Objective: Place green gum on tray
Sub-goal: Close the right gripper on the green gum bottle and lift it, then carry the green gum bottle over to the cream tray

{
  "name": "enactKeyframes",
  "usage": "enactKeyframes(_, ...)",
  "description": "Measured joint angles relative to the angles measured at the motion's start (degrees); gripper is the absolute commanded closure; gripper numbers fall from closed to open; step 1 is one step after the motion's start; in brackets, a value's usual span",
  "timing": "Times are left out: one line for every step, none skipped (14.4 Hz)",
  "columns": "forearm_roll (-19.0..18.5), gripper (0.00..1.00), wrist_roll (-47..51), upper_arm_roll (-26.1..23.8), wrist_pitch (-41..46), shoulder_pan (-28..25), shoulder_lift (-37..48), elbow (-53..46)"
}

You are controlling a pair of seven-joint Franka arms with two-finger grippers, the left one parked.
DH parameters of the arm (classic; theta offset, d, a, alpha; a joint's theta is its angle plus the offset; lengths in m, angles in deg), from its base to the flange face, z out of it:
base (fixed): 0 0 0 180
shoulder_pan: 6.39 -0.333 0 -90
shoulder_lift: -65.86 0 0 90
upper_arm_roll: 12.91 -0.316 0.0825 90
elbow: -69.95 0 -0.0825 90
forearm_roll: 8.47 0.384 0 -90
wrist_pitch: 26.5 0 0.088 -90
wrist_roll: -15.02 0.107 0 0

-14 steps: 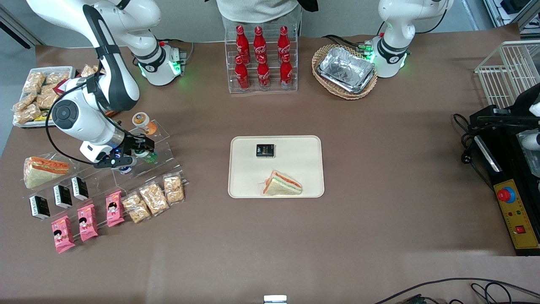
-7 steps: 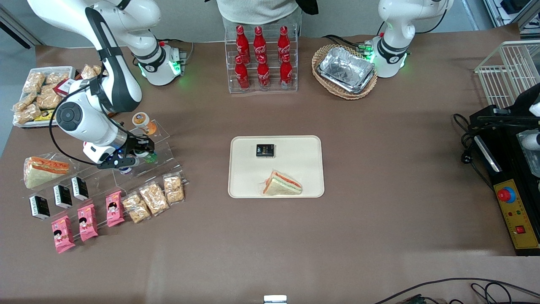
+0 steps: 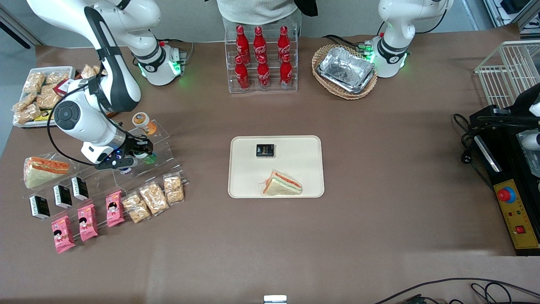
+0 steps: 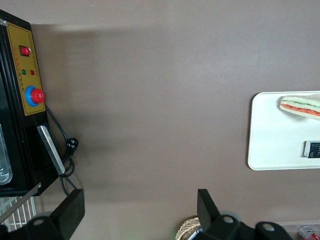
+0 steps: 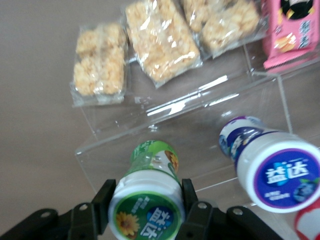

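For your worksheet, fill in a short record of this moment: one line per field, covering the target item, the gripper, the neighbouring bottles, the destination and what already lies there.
target: green gum, upright on the clear tiered stand
gripper: right gripper at the stand, fingers closed against the green gum's lid
neighbour bottles: blue-lidded bottle beside the gum; orange-lidded bottle farther from the front camera
destination: tray, mid-table, toward the parked arm's end from the stand
already on tray: sandwich, small black packet
stage: gum not yet lifted

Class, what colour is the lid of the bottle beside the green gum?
Blue and white, on the blue-lidded bottle beside the gripper; right wrist view.
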Motion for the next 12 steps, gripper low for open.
enactKeyframes(0.00, 0.96, 0.00, 0.09, 0.50, 0.00, 0.84, -0.44)
enactKeyframes(0.00, 0.98, 0.00, 0.17, 2.21, 0.01, 1.98, -1.33)
enactKeyframes(0.00, 1.00, 0.00, 0.27, 5.26, 0.02, 3.29, -2.84)
enactKeyframes(0.00, 1.00, 0.00, 0.37, 9.06, 0.07, 4.51, -4.94)
enactKeyframes(0.00, 1.00, 0.00, 0.45, 12.92, 0.14, 5.49, -7.38)
enactKeyframes(0.00, 1.00, 0.00, 0.50, 16.71, 0.29, 6.20, -10.15)
enactKeyframes(0.00, 1.00, 0.00, 0.57, 20.12, 0.46, 6.62, -12.92)
enactKeyframes(0.00, 1.00, 0.00, 0.65, 22.80, 0.55, 6.77, -15.43)
enactKeyframes(-0.03, 1.00, 0.00, 0.70, 25.12, 0.58, 6.76, -17.85)
enactKeyframes(-0.44, 1.00, 0.00, 0.70, 27.22, 0.58, 6.66, -20.21)
enactKeyframes(-1.19, 1.00, 0.00, 0.66, 29.20, 0.58, 6.43, -22.61)
enactKeyframes(-1.96, 1.00, 0.00, 0.59, 31.04, 0.55, 6.11, -25.06)
